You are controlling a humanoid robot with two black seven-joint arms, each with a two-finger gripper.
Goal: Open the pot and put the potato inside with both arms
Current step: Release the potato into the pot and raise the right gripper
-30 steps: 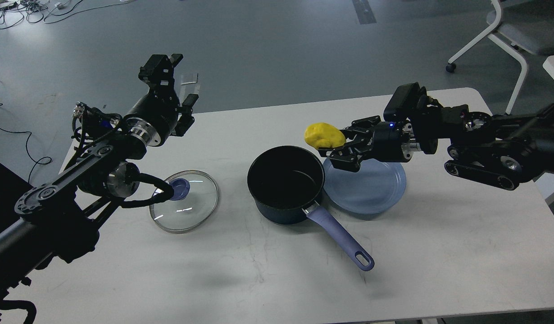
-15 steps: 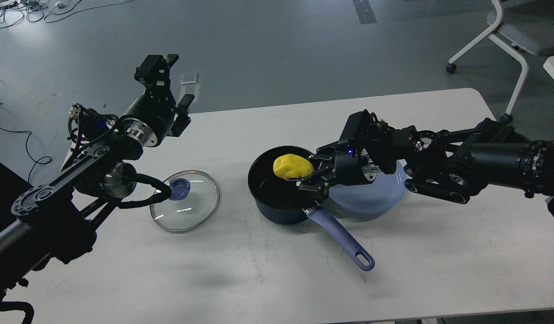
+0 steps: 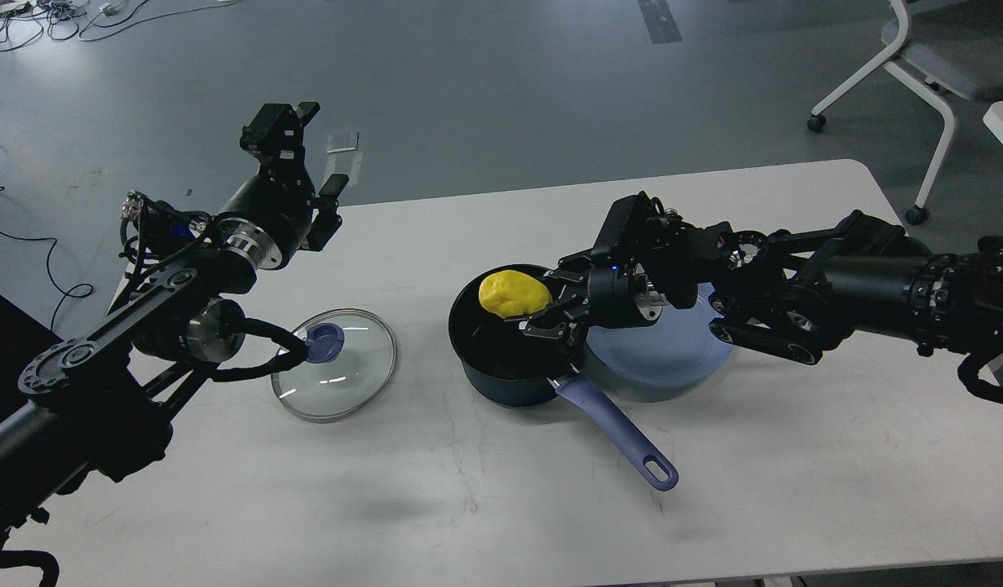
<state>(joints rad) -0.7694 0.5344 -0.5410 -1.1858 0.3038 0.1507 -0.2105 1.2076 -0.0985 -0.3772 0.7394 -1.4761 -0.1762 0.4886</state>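
The dark navy pot [image 3: 501,385] stands open at the table's middle, its lavender handle [image 3: 617,430] pointing toward me and right. Its glass lid [image 3: 336,364] with the blue knob lies flat on the table to the left of the pot. My right gripper [image 3: 539,303] reaches in from the right and is opening to let go of the yellow potato [image 3: 511,293] over the pot's opening at about rim height. My left gripper [image 3: 318,151] is open and empty, raised above the table's far left edge, well behind the lid.
A flat blue plate [image 3: 669,352] lies right of the pot, partly under my right arm. The white table [image 3: 485,505] ends just behind my left gripper. A white chair [image 3: 925,57] stands on the floor at the far right.
My right gripper carried the potato left and down from above the plate's edge to over the pot's opening. My left arm has drifted slightly left; the lid and pot stayed put.
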